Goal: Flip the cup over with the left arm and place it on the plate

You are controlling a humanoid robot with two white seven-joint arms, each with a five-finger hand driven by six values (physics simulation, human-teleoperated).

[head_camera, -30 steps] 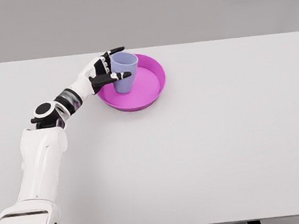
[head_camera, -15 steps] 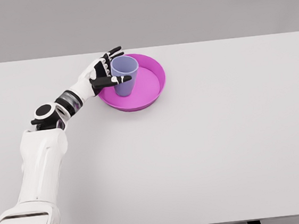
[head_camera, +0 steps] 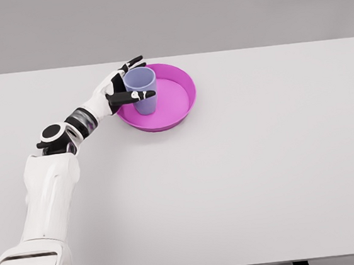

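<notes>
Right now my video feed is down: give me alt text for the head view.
The left hand is open around an upright lavender cup, mouth up, standing in the left part of a magenta plate at the far side of a white table. Thumb crosses the cup's front; the other fingers reach behind it.

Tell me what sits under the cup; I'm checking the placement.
The cup stands upright, mouth up, on the magenta plate, near its left side. The left hand is open around it. The cup's base is visible inside the plate's rim.
</notes>
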